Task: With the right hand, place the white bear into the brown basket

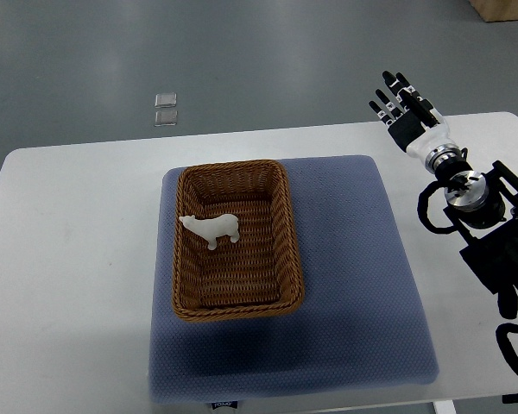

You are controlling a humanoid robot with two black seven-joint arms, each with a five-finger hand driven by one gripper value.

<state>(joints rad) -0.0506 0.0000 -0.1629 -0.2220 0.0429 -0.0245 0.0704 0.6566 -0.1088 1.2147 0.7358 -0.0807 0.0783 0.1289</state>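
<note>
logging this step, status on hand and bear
Right hand open, empty, over table's far right. White bear lying inside basket. Left hand out of view. Nothing in the way.

Looking like a robotics lab or test bay, not anyone's home: the right hand (pixel 406 108) is hanging over the far edge of a plain white table (pixel 78 250) sitting on bare grey polished floor (pixel 242 60). Out to its left a blue-grey mat (pixel 363 285) is lying like a staged work area. Farther left, on the floor past the table, two small clear square things (pixel 165 109) are sitting.
</note>
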